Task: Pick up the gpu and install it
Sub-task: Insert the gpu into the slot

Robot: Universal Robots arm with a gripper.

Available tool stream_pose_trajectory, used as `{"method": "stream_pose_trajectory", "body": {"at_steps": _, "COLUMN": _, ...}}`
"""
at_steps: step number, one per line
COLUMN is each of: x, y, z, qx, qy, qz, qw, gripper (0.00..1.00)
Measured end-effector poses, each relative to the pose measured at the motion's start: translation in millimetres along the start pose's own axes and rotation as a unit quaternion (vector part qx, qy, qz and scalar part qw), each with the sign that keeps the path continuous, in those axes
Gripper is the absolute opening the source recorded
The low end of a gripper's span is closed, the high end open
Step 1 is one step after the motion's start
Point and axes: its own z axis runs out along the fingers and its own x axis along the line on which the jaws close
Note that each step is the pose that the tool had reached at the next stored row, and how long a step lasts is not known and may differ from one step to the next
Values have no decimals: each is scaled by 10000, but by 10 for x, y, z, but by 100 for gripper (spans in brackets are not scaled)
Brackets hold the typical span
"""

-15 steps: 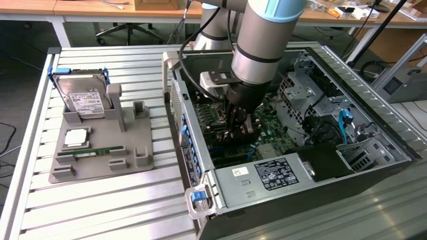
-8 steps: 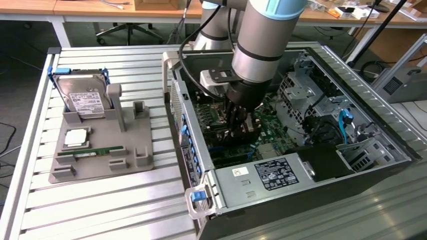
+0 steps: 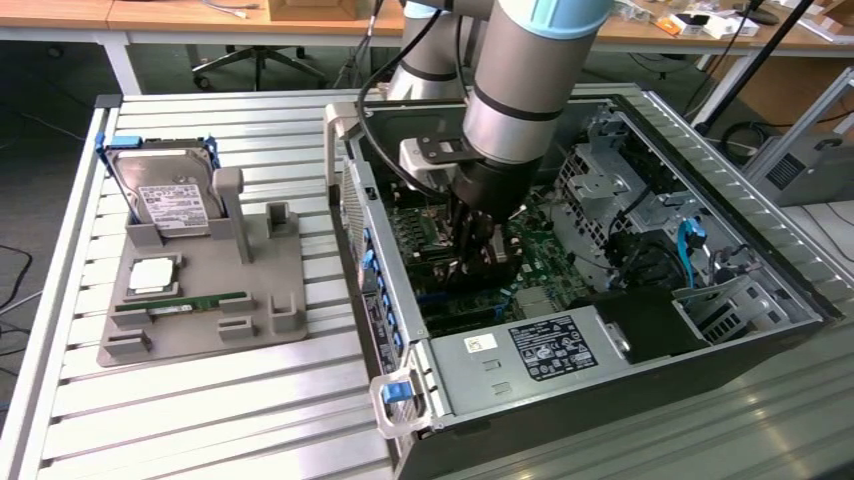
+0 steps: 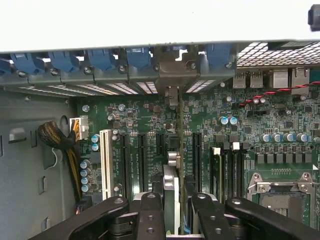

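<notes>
Inside the open computer case (image 3: 747, 300), the gripper (image 4: 176, 210) clamps the gpu (image 4: 172, 170) edge-on above the motherboard (image 4: 150, 117) slots.

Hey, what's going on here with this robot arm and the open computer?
The robot arm's gripper is down inside the open computer case, holding the gpu edge-on over the motherboard, lined up with the expansion slots and the rear bracket openings. Whether the card is fully seated cannot be told. Beside the case, a gray holder tray carries a hard drive and a RAM stick.
</notes>
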Motion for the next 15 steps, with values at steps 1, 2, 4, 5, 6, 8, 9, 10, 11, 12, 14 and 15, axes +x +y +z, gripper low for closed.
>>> {"method": "stream_pose_trajectory", "body": {"at_steps": 1, "x": -6, "y": 0, "z": 0, "qx": 0, "qy": -1, "qz": 0, "qw": 10000, "gripper": 27}}
{"method": "stream_pose_trajectory", "body": {"at_steps": 2, "x": -13, "y": 0, "z": -1, "qx": 0, "qy": -1, "qz": 1, "qw": 10000, "gripper": 27}}
{"method": "stream_pose_trajectory", "body": {"at_steps": 4, "x": -26, "y": 0, "z": -1, "qx": 0, "qy": -4, "qz": 1, "qw": 10000, "gripper": 27}}
{"method": "stream_pose_trajectory", "body": {"at_steps": 5, "x": -28, "y": 0, "z": -1, "qx": 0, "qy": -8, "qz": 1, "qw": 10000, "gripper": 27}}
{"method": "stream_pose_trajectory", "body": {"at_steps": 6, "x": -28, "y": 0, "z": -1, "qx": 0, "qy": -17, "qz": 1, "qw": 10000, "gripper": 27}}
{"method": "stream_pose_trajectory", "body": {"at_steps": 8, "x": -29, "y": 0, "z": -1, "qx": 0, "qy": -20, "qz": 6, "qw": 10000, "gripper": 27}}
{"method": "stream_pose_trajectory", "body": {"at_steps": 9, "x": -28, "y": 0, "z": -1, "qx": 0, "qy": -19, "qz": 6, "qw": 10000, "gripper": 27}}
{"method": "stream_pose_trajectory", "body": {"at_steps": 10, "x": -29, "y": 0, "z": -1, "qx": 0, "qy": -19, "qz": 6, "qw": 10000, "gripper": 27}}
{"method": "stream_pose_trajectory", "body": {"at_steps": 11, "x": -28, "y": 0, "z": -1, "qx": 0, "qy": -19, "qz": 6, "qw": 10000, "gripper": 27}}
{"method": "stream_pose_trajectory", "body": {"at_steps": 12, "x": -30, "y": 0, "z": -1, "qx": 0, "qy": -19, "qz": 6, "qw": 10000, "gripper": 27}}
{"method": "stream_pose_trajectory", "body": {"at_steps": 14, "x": -39, "y": 0, "z": -1, "qx": 0, "qy": -19, "qz": 5, "qw": 10000, "gripper": 27}}
{"method": "stream_pose_trajectory", "body": {"at_steps": 15, "x": -40, "y": 0, "z": -1, "qx": 0, "qy": -19, "qz": 5, "qw": 10000, "gripper": 27}}
